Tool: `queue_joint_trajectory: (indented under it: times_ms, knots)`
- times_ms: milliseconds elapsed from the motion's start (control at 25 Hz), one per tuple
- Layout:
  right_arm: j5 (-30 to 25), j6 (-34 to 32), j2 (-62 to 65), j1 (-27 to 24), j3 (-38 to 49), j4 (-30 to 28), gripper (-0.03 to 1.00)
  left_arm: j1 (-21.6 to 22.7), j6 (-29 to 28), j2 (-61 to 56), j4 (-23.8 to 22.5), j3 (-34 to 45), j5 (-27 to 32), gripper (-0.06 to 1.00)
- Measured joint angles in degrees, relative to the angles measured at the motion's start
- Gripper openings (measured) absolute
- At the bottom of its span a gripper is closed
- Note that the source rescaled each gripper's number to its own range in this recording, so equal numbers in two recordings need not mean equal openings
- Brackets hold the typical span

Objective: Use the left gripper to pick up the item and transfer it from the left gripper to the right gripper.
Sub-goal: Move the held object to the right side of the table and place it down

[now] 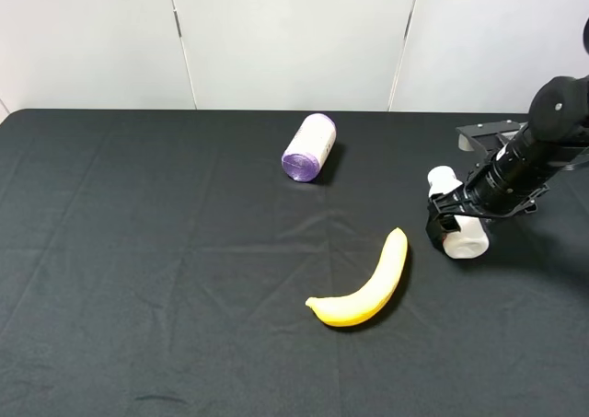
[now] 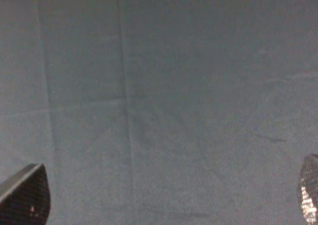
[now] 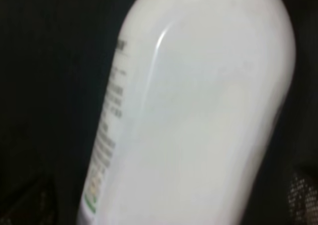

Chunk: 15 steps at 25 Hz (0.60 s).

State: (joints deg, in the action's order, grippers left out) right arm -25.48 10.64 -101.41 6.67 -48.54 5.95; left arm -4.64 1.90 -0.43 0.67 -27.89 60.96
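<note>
Bottle (image 1: 457,216) near counter (image 1: 138,279) right edge, lying crosswise in open right pincer (image 1: 449,216), long axis toward far edge. Left pincer (image 2: 159,205) spread wide over bare cloth (absent from high view).

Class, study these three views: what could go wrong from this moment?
1. The right gripper would hold the small white plastic bottle only around its middle, so it may slip or tilt.
2. The bottle could roll on the black cloth toward the yellow banana.

bottle (image 3: 198,111): blurred, edge-cropped | left gripper (image 2: 164,205): only fingertips in frame
</note>
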Motion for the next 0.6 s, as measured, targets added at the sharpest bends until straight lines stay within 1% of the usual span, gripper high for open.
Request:
queue_joint_trajectory:
  times_ms: [240, 400, 600]
  knots:
    - [-5.9, -1.9, 6.1, 0.0, -2.4, 0.0, 1.00, 0.0, 0.0, 0.0, 0.0, 0.0, 0.0, 1.00]
    - [-12.0, -3.7, 12.0, 0.0, -3.0, 0.0, 1.00, 0.0, 0.0, 0.0, 0.0, 0.0, 0.0, 1.00]
    - [-21.7, -6.8, 21.4, 0.0, -3.0, 0.0, 1.00, 0.0, 0.0, 0.0, 0.0, 0.1, 0.0, 1.00]
